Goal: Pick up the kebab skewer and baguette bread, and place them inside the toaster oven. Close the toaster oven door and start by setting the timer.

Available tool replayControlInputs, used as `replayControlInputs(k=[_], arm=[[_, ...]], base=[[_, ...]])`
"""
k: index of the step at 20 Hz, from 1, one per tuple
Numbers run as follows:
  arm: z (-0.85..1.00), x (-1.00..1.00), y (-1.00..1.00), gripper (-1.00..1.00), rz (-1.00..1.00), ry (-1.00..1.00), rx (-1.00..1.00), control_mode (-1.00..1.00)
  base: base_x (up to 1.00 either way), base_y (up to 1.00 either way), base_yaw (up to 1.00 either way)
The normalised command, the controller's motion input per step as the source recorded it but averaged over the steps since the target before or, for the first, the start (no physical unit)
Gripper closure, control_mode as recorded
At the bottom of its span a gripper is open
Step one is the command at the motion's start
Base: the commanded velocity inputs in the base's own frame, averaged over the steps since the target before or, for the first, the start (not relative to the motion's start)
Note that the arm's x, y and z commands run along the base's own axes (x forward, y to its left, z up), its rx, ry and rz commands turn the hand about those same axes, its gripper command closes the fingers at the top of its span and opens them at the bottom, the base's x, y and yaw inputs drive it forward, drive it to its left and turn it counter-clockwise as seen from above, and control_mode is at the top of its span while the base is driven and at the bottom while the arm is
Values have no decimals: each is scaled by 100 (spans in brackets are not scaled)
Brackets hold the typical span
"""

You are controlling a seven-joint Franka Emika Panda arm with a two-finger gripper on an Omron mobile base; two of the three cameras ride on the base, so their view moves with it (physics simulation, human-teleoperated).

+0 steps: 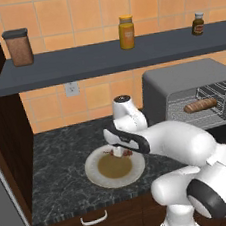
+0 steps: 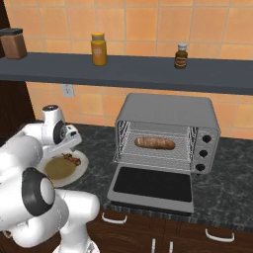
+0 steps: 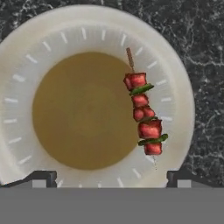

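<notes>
One kebab skewer (image 3: 143, 114) lay on the single round cream plate (image 3: 175, 78), along the plate's rim on the side toward the toaster oven, its red chunks and green slices strung in a line beside the plate's brown centre. One baguette bread (image 2: 154, 143) lay lengthwise on the wire rack inside the toaster oven (image 2: 168, 111), roughly centred on the rack. There was one toaster oven, grey and boxy, standing toward the back edge of the tabletop (image 2: 222, 197), with three small knobs down its right side. The toaster oven door (image 2: 152, 184) hung fully open, folded down flat toward the front edge of the tabletop, dark glass facing up.

The gripper (image 3: 112, 177) hovered directly above the plate, its two fingertips spread wide with nothing between them, apart from the skewer. In the left base view the white arm reached over the plate (image 1: 95, 170) and covered part of it.

The tabletop was dark speckled stone, set on dark wood cabinets with pale handles. Behind it rose an orange-tiled wall with one outlet (image 1: 71, 88). A single dark grey shelf (image 1: 103, 61) ran along the wall above, carrying three containers: one brown canister (image 1: 18, 47) at its left end, one yellow jar (image 1: 126, 32) near the middle, and one small dark bottle (image 1: 197, 23) toward the right.
</notes>
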Motion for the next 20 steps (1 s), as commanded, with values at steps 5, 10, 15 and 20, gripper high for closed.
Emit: replayControlInputs(k=[5,10,15,20], arm=[[-44,53,3,-100,0,-1,0,-100],[-47,37,7,-100,0,-1,0,-100],[-41,24,3,-100,0,0,0,-100],[-23,25,7,-100,0,0,0,-100]], base=[[0,0,0],[0,0,0],[0,0,0],[0,0,0]])
